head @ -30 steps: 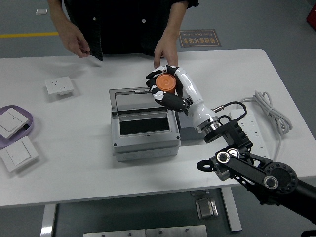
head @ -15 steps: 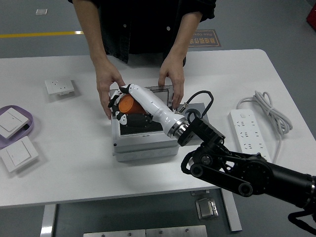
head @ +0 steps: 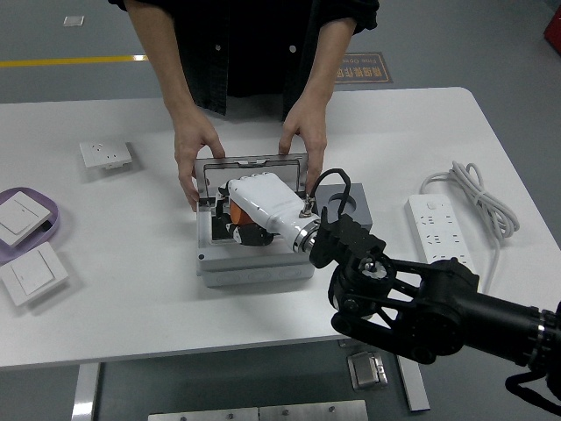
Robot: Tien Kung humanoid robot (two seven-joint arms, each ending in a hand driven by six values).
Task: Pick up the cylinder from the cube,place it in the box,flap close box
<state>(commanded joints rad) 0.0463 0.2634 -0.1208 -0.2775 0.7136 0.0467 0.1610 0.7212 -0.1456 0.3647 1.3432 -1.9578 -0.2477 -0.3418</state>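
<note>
So we've got our right hand (head: 250,210) down inside the box (head: 254,263), fingers wrapped around the orange cylinder (head: 238,213), though the grip's mostly hidden, so that's our best guess. A person's hands (head: 197,162) steady the box at 10 and 2 o'clock by the raised lid (head: 252,164). Pickup's done; letting go and flapping the lid shut remain.

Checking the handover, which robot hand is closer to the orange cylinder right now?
Right. The right hand is down in the grey box, wrapped around the orange cylinder. The left hand is out of view, so it can't be compared.
</note>
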